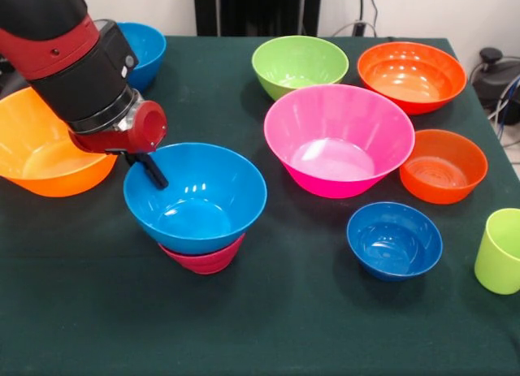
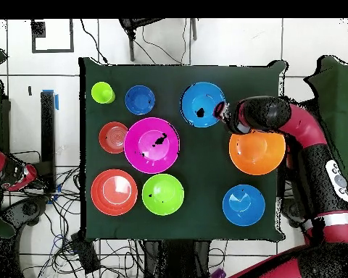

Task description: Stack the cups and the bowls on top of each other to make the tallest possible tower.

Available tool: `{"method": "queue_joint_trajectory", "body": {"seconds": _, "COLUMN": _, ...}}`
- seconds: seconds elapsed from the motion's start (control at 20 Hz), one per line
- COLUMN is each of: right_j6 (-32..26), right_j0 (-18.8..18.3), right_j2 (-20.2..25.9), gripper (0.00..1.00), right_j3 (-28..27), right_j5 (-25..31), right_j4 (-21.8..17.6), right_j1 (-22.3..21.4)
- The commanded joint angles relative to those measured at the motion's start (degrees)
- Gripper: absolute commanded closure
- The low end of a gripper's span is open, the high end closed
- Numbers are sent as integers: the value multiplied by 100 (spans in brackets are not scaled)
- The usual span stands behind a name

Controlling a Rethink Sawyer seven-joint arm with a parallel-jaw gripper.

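Observation:
A medium blue bowl (image 1: 203,193) sits upright on a small crimson bowl (image 1: 205,260), forming a two-piece tower left of centre; from overhead only the blue bowl (image 2: 203,103) shows. My gripper (image 1: 150,169) is at this bowl's left rim, reaching just over it, and it also shows in the overhead view (image 2: 222,112). The large pink bowl (image 1: 337,140) stands to the right. The lime cup (image 1: 498,251) stands upright at the right edge. The green bowl (image 1: 299,63) is at the back.
A large orange bowl (image 1: 45,153) sits under my arm at the left. A blue bowl (image 1: 145,47) is at the back left. A large red-orange bowl (image 1: 412,74), a smaller one (image 1: 443,165) and a small blue bowl (image 1: 395,239) stand on the right.

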Motion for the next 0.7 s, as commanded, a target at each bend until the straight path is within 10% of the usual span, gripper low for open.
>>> {"method": "queue_joint_trajectory", "body": {"seconds": 0.05, "right_j6": -1467, "right_j0": 184, "right_j2": -273, "gripper": 100, "right_j3": 244, "right_j5": 263, "right_j4": -339, "right_j1": -40}}
{"method": "queue_joint_trajectory", "body": {"seconds": 0.7, "right_j6": -1158, "right_j0": 382, "right_j2": -321, "gripper": 100, "right_j3": 134, "right_j5": 187, "right_j4": -305, "right_j1": 108}}
